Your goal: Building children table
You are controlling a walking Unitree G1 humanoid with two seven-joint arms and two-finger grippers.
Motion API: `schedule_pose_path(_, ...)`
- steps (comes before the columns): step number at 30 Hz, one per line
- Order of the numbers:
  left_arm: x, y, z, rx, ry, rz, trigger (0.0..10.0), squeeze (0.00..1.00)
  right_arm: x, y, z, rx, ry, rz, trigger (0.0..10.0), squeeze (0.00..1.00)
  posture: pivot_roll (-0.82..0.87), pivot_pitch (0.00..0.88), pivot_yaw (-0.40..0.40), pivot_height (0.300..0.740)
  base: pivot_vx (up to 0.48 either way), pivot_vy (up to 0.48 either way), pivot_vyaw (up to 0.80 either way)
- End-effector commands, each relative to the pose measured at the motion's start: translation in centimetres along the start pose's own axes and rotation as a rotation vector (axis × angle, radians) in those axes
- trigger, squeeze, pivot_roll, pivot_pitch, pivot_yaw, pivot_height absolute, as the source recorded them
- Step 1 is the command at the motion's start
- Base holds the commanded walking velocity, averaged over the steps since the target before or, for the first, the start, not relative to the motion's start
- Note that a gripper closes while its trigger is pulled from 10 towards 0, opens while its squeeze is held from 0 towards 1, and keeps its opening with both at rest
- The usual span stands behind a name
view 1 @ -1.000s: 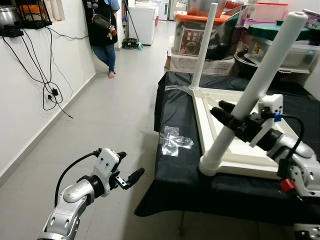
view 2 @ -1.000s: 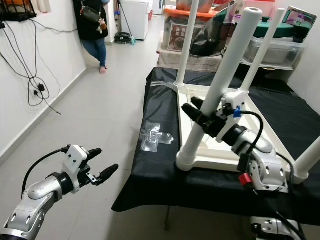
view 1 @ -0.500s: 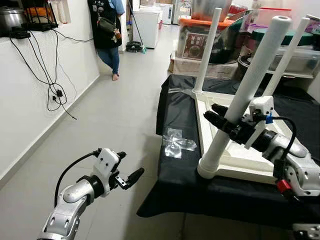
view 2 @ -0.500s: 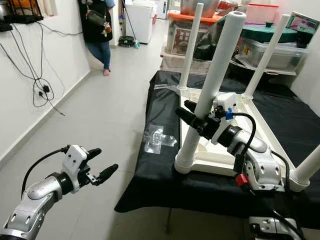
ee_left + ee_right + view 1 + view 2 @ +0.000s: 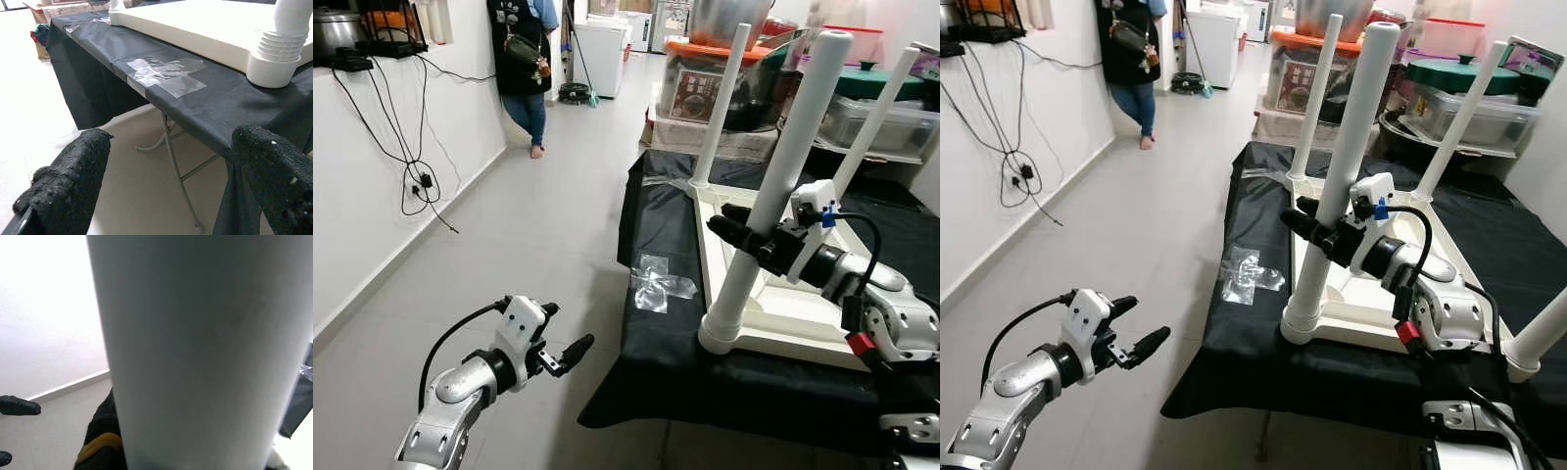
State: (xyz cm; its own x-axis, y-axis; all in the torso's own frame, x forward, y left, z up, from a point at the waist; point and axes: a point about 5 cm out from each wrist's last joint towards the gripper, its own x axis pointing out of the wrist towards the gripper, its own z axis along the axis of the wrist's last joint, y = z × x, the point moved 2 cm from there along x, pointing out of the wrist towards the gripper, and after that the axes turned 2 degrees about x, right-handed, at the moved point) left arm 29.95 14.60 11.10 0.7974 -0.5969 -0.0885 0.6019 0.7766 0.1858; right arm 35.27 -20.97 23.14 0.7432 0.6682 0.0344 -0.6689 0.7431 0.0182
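Note:
A white children's table [image 5: 785,339] lies upside down on a black-covered table [image 5: 656,357], its legs pointing up. My right gripper [image 5: 721,221] is shut on the near left leg [image 5: 798,137], about halfway up it; the same leg [image 5: 195,347] shows close up in the right wrist view. That leg's threaded foot [image 5: 283,54] sits in the corner socket. The far left leg [image 5: 720,98] and the far right leg [image 5: 876,108] stand upright too. My left gripper [image 5: 564,328] hangs open over the floor, left of the black table, holding nothing.
A crumpled piece of clear plastic [image 5: 656,284] lies on the black cloth near its left edge. Storage boxes [image 5: 705,78] are stacked behind the table. A person [image 5: 524,59] stands far back by the wall. Cables [image 5: 411,166] hang on the left wall.
The near left leg has tipped more upright in my right gripper, its top swinging to the left. The camera has shifted a little. The left arm has stayed put.

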Motion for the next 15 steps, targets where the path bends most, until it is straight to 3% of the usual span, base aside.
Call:
schedule_pose_path(1,0.08,-0.39,0.04,0.003,-0.003,-0.012,10.0,0.0,0.07,0.21,-3.45,0.1,0.116,0.009,0.0,0.0,0.07,0.0,-0.119,0.74,0.0,0.0,0.0)
schedule_pose_path(15,-0.03,-0.22,0.07,0.006,0.002,-0.015,10.0,0.0,-0.22,-0.13,-3.96,0.12,0.103,-0.043,0.0,0.0,0.07,0.0,-0.107,0.74,0.0,0.0,0.0)
